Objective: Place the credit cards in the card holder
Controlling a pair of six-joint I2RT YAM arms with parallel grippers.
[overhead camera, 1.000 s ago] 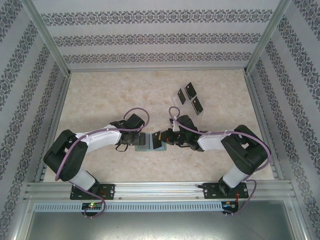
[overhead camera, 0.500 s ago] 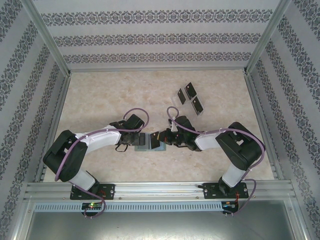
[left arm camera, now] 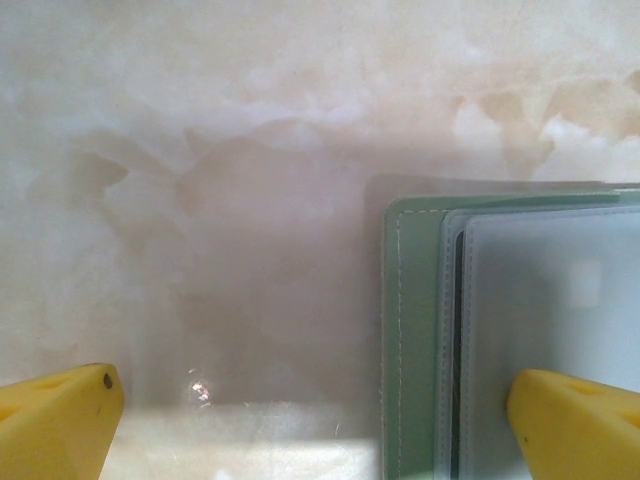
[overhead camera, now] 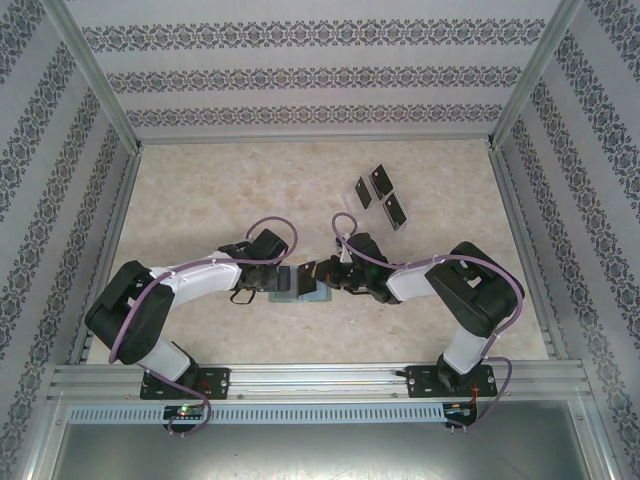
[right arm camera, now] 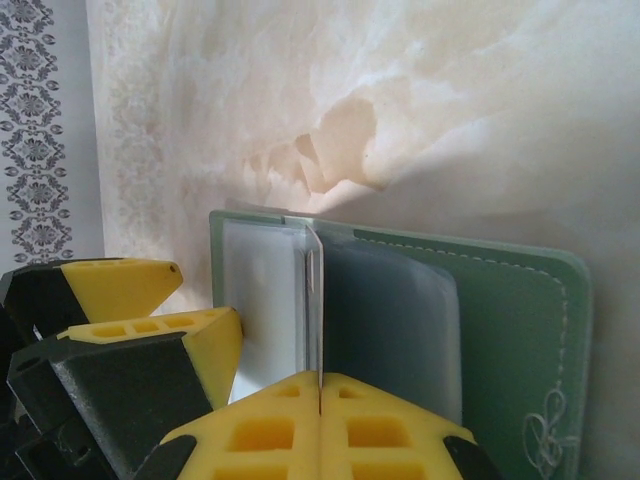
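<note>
The card holder [overhead camera: 303, 289] lies open on the table between the two arms, green with clear sleeves [right arm camera: 390, 320]. My right gripper [right arm camera: 318, 385] is shut on one credit card [right arm camera: 315, 300], held edge-on and upright over the holder's middle fold. In the top view the same gripper [overhead camera: 320, 273] holds the dark card [overhead camera: 308, 269] above the holder. My left gripper [left arm camera: 320, 430] is open, straddling the holder's left edge [left arm camera: 415, 340]. Its right finger [left arm camera: 575, 420] rests on a clear sleeve. Three more credit cards [overhead camera: 381, 181] lie at the back right.
The left gripper's yellow fingers [right arm camera: 135, 290] sit close beside the held card in the right wrist view. Patterned walls and metal frame posts [overhead camera: 95, 75] enclose the marble tabletop [overhead camera: 220, 190], with a rail along its near edge.
My right gripper has moved slightly left with the card, staying over the holder's middle. The right arm's elbow swung left. The left arm stayed still.
</note>
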